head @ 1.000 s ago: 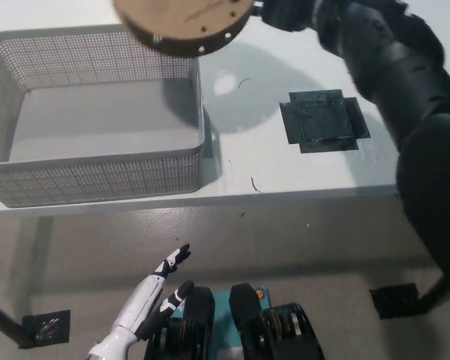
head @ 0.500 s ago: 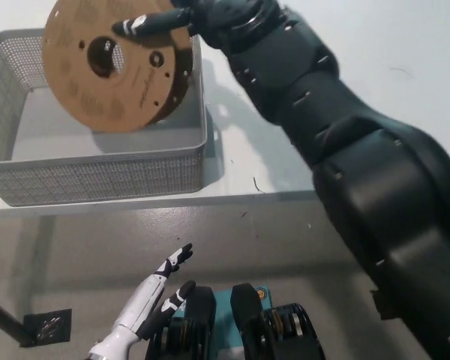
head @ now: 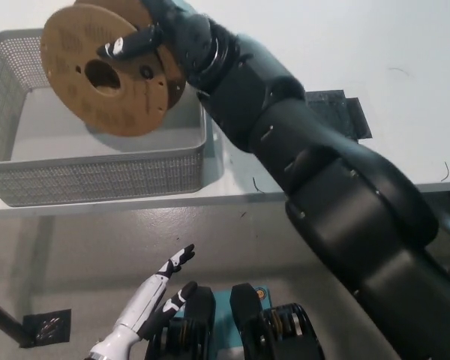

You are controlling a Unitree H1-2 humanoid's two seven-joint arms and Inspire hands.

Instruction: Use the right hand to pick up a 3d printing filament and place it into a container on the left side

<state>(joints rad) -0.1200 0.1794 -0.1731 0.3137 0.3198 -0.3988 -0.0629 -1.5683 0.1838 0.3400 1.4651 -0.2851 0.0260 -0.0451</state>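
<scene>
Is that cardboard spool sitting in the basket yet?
Not yet. The right hand holds the filament spool tilted above the mesh basket.

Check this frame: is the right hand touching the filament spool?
Touching. The head view shows the right hand gripping the filament spool, a finger lying across its cardboard face, above the mesh basket.

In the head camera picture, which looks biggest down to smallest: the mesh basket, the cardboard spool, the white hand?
1. Mesh basket.
2. Cardboard spool, held above the basket in the right hand, so nearness may enlarge it.
3. White left hand, resting low.
</scene>
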